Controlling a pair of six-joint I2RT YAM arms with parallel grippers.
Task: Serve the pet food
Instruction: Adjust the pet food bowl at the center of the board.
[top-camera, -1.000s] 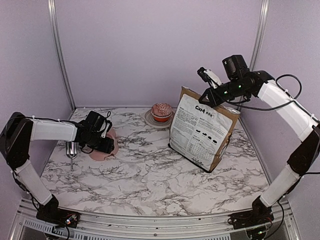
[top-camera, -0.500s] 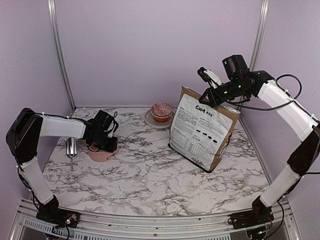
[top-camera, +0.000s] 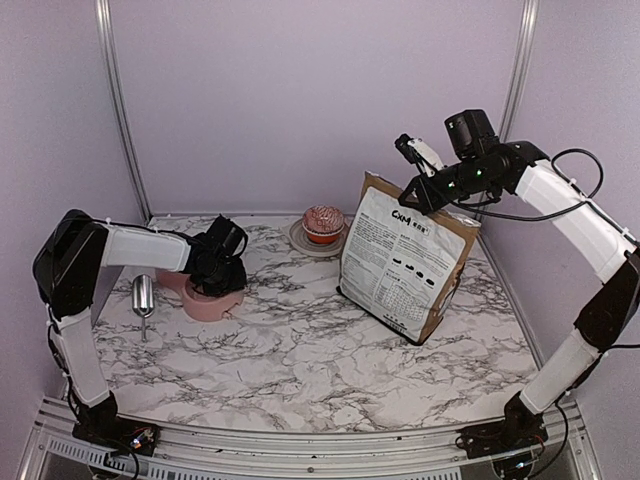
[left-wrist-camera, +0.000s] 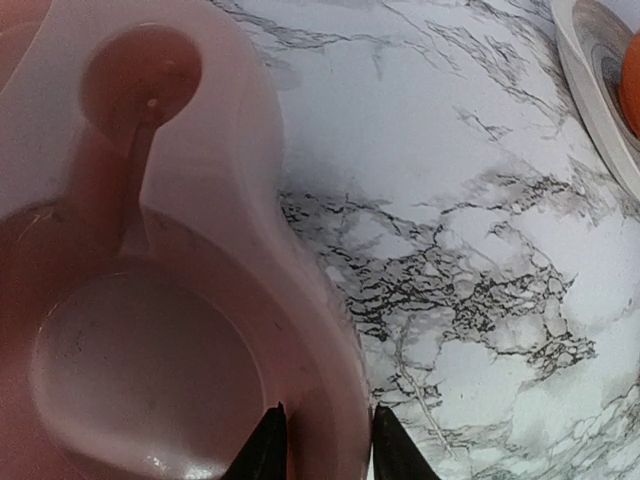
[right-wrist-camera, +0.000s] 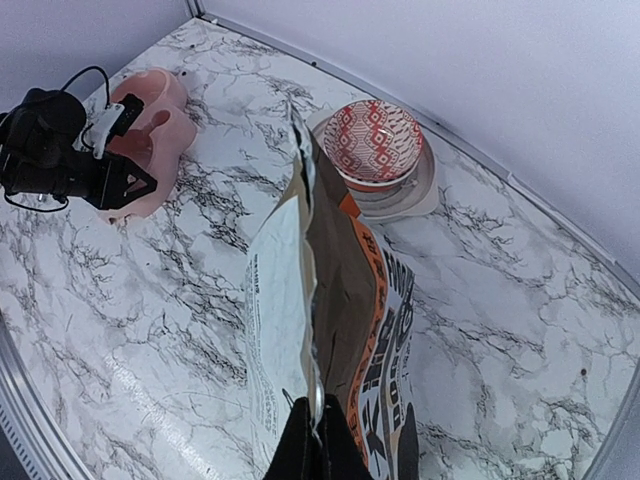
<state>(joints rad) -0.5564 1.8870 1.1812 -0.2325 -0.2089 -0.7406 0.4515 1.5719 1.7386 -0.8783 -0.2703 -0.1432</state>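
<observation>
1. The left pincer (left-wrist-camera: 322, 448) is clenched on the rim of a pink bowl (top-camera: 216, 303). In the left wrist view one fingertip (left-wrist-camera: 266, 445) sits inside the basin and the other is outside, with the wall pressed between them.
2. The bowl rests on the marble surface (top-camera: 300, 360) at its left side. It has a wide round basin and a smaller round hollow joined to it, and both show bare pink inside.
3. A metal scoop (top-camera: 143, 296) lies on the surface just left of the bowl, apart from it and from both arms.
4. The right pincer (right-wrist-camera: 322, 440) is clenched on the top edge of a white-and-brown printed paper bag (top-camera: 405, 262), pinching it from above.
5. The bag stands upright at the right of the surface, well apart from the bowl. Its top edge is pressed flat and shut in the pincer.
6. The pet food is not in sight in any view. The bag shows only its printed outside, so where the kibble lies cannot be told.
7. An orange bowl with a red-and-white pattern (top-camera: 323, 222) sits on a small plate (top-camera: 298, 239) near the back wall, just beside the bag's left top corner.
</observation>
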